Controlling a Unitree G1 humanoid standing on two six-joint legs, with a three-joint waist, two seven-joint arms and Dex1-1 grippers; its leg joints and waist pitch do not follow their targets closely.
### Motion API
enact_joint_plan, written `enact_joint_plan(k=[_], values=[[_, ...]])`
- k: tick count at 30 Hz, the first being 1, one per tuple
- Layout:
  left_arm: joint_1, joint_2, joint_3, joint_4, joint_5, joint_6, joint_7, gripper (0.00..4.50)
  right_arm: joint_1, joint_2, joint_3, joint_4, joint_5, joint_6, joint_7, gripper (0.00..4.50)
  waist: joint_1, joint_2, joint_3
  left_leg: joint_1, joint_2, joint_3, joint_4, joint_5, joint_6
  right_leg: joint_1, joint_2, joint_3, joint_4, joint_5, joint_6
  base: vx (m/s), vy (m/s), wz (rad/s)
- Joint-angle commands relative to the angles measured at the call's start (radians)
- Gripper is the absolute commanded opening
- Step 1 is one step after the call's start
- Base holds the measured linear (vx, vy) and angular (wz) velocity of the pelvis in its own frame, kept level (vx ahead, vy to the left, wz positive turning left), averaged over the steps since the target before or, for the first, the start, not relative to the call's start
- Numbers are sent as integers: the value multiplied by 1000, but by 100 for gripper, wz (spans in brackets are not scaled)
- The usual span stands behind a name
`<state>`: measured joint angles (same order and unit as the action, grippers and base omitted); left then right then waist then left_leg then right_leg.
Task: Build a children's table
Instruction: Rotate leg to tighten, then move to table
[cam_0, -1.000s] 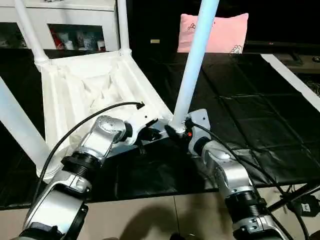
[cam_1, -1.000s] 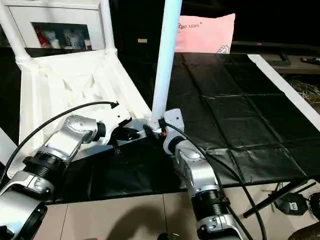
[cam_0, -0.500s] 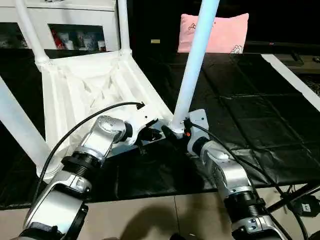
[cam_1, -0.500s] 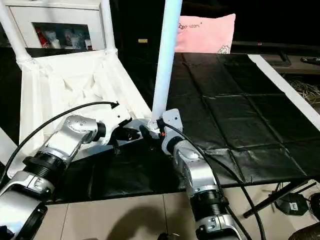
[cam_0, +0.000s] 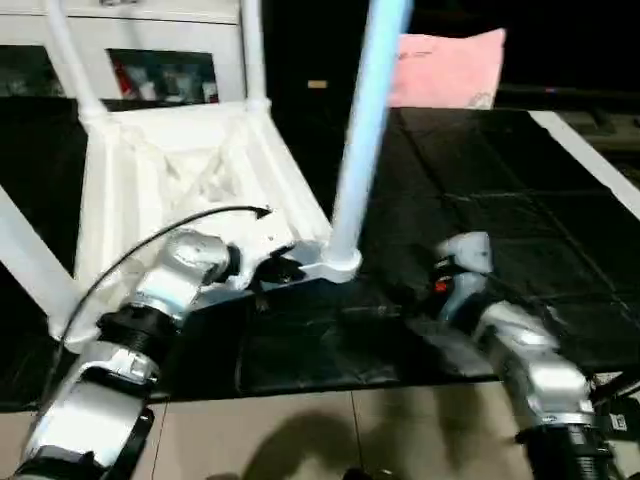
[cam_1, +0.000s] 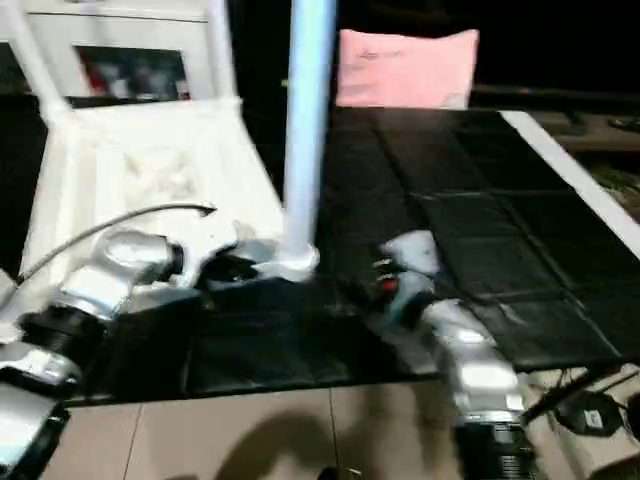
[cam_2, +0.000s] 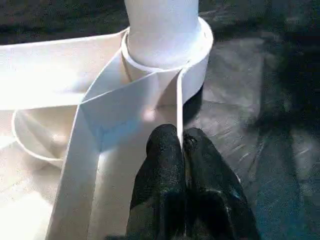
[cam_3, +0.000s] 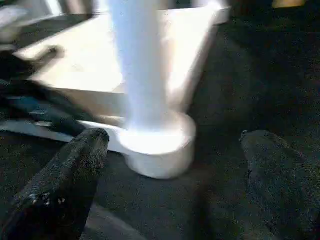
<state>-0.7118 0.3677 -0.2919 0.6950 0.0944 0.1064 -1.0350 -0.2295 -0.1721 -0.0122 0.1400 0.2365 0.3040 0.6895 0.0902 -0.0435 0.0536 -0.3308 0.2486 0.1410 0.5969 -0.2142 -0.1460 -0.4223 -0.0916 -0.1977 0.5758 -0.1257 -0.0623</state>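
The children's table lies upside down: its white ribbed tabletop (cam_0: 170, 170) rests on the black sheet. Legs stand up from its corner sockets, the nearest leg (cam_0: 360, 120) rising from the near right socket (cam_0: 340, 262). Two more legs (cam_0: 65, 50) (cam_0: 250, 50) stand at the far corners, and another (cam_0: 25, 260) at the near left. My left gripper (cam_0: 285, 268) is shut on the tabletop's thin rim (cam_2: 179, 125) just beside that socket, its fingers (cam_2: 167, 170) pinching the edge. My right gripper (cam_3: 172, 145) stands open to the right of the socket, apart from it.
A black sheet (cam_0: 500, 180) covers the work surface, with a white strip (cam_0: 590, 160) along its right side. A pink pillow (cam_0: 450, 68) lies at the back, and a white glass-door cabinet (cam_0: 160, 60) stands at the back left. Tiled floor (cam_0: 300, 440) runs along the near edge.
My right gripper has let go of the foot of the near right leg and drawn back to the right. The left gripper keeps its hold. The camera has shifted.
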Motion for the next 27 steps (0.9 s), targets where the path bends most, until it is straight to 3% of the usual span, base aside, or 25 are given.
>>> enact_joint_plan(k=[1,5,9,12,14,17,21,24,25,26,27], values=[[-32,12,13,8,-2,-55,15,0,16,-37,-5,-47,31,12,18,448,4,13,-78,-14,-19,23,-64,-124,56,83,-53,58,-86,-413,16,0,0,0],[-30,9,49,14,-27,-100,43,0,35,-47,-3,-73,38,13,53,448,5,12,-78,-15,-21,25,-62,-136,55,84,-55,58,-86,-412,26,0,0,0],[-13,3,90,-28,-64,-74,54,58,39,-49,-1,-72,33,5,53,450,4,10,-79,-17,-20,24,-62,-129,52,84,-57,57,-87,-413,19,0,0,0],[29,4,132,-107,-115,-48,46,71,49,-58,10,-77,35,-6,59,450,4,11,-74,-15,-18,25,-62,-148,49,82,-59,54,-90,-441,13,0,0,0],[94,8,174,-206,-170,-20,56,102,65,-63,18,-86,40,-1,39,450,2,11,-73,-14,-19,25,-62,-156,47,83,-60,53,-91,-460,23,0,0,0],[127,7,196,-257,-199,3,64,121,69,-57,15,-87,34,-24,31,450,-2,8,-73,-12,-23,28,-59,-168,49,77,-54,50,-97,-488,45,0,0,0],[237,-23,267,-421,-269,70,139,156,81,-27,-4,-107,11,-63,-27,450,-6,8,-71,-9,-19,27,-59,-186,45,73,-56,43,-104,-516,59,0,0,0],[382,-85,331,-628,-326,134,256,172,116,-36,26,-174,-30,15,-88,450,-9,5,-67,-12,-15,27,-62,-187,46,75,-53,42,-109,-510,61,0,0,0],[385,-86,332,-631,-326,134,258,179,117,-36,27,-175,-31,16,-89,450,-9,5,-67,-12,-15,27,-62,-187,46,75,-53,42,-109,-510,61,0,0,0],[474,-135,380,-729,-309,162,381,187,144,-38,48,-208,-69,17,-130,450,-11,5,-69,-11,-15,27,-60,-195,45,74,-50,42,-104,-504,64,0,0,0],[487,-143,387,-740,-303,164,401,208,148,-37,49,-211,-75,16,-137,450,-13,5,-69,-15,-12,25,-62,-191,42,77,-49,43,-101,-490,63,0,0,0]])
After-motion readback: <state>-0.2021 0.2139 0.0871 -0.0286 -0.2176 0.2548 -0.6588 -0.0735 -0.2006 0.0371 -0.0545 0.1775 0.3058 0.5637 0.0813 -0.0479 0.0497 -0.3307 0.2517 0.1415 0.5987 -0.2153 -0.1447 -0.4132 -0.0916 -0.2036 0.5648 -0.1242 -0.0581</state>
